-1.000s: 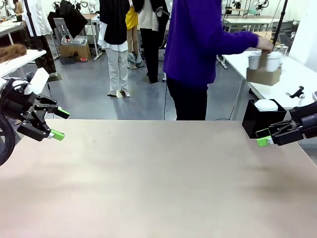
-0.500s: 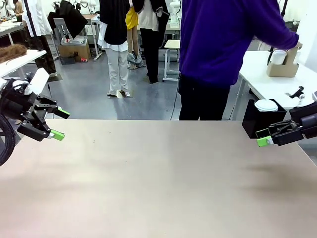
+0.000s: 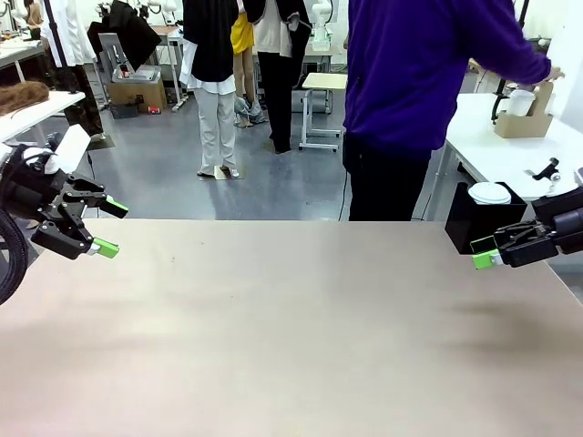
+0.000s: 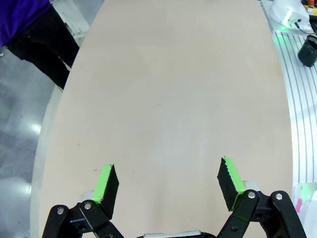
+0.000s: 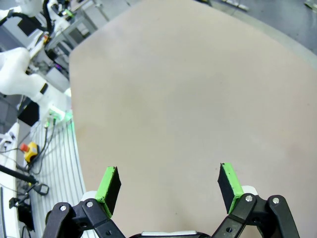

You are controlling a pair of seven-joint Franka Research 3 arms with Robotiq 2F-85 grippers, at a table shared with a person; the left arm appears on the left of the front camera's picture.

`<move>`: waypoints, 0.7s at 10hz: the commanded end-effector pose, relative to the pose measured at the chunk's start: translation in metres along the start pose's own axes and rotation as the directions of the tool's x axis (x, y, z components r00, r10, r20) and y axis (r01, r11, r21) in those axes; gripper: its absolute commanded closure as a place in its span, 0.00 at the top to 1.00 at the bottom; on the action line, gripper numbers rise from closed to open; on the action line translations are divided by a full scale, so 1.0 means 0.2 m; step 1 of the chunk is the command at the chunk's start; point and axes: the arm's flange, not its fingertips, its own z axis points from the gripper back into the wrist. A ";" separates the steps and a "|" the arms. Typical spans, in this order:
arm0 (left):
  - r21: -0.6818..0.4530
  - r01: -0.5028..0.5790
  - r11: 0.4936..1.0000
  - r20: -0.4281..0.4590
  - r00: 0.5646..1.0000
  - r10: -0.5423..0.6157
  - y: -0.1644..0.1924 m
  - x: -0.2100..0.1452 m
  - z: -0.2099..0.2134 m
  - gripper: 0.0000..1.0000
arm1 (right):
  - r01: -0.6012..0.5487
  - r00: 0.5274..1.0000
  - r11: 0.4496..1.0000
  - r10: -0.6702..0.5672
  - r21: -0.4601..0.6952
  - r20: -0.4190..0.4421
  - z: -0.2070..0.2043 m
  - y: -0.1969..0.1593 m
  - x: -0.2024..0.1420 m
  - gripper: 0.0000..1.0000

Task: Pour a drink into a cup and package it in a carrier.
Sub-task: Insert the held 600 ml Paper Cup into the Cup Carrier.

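front view: my left gripper [image 3: 110, 228] and right gripper [image 3: 484, 259] hung spread wide, empty, over the beige table [image 3: 291, 328] — the person's hand [image 3: 552, 75] touched the brown cardboard carrier [image 3: 521, 122] on the side table.

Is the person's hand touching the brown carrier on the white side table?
Touching. In the front view, the person's hand rests on the upright handle panel of the carrier, with no gap between them. A white cup stands in it.

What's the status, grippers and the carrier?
Left gripper open, right gripper open, both empty. Brown cardboard cup carrier with white cup on far side table, at person's hand. Beige table unobstructed.
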 end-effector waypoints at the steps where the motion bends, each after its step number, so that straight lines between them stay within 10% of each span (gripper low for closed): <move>1: 0.002 0.018 1.000 0.024 1.000 -0.018 0.01 0.00 -0.01 1.00 | 0.003 1.000 1.000 -0.003 0.009 0.005 0.01 0.00 0.00 1.00; 7: 0.002 0.018 1.000 0.024 1.000 -0.018 0.01 0.00 -0.01 1.00 | 0.003 1.000 1.000 -0.003 0.009 0.005 0.01 0.00 0.00 1.00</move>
